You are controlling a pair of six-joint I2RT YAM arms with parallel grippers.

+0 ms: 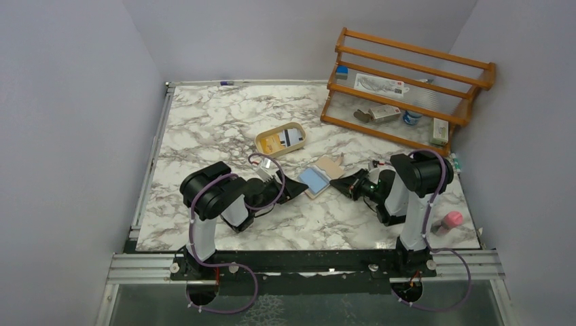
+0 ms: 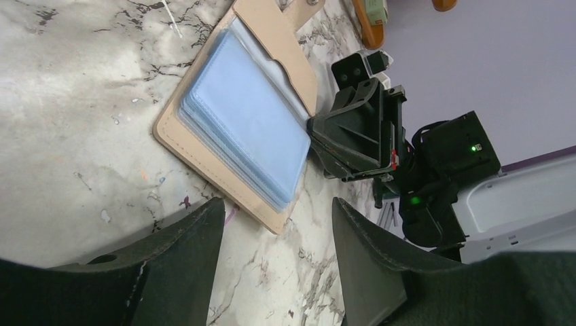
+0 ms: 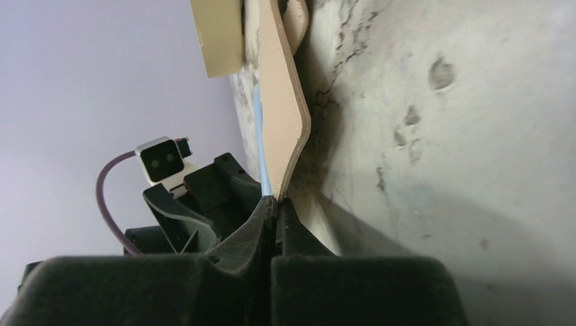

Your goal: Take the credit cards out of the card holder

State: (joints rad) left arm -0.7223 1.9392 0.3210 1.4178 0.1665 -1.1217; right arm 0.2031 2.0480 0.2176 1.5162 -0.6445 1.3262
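Note:
The tan card holder [image 1: 331,166] lies open on the marble table, with a stack of light blue plastic card sleeves in its near-left half. In the left wrist view the sleeves [image 2: 244,119] sit on the holder [image 2: 275,41]. My left gripper [image 1: 297,185] is open and empty, its fingers [image 2: 197,238] low by the holder's near corner. My right gripper [image 1: 343,183] is shut on the holder's right edge. In the right wrist view its tips [image 3: 272,200] pinch the tan leather [image 3: 282,102], with a blue sleeve edge [image 3: 260,136] right beside them.
An oval beige tray [image 1: 261,141] holding cards stands behind the holder. A wooden rack [image 1: 407,88] with small items stands at the back right. A pink object [image 1: 452,219] lies near the right arm's base. The two grippers face each other closely.

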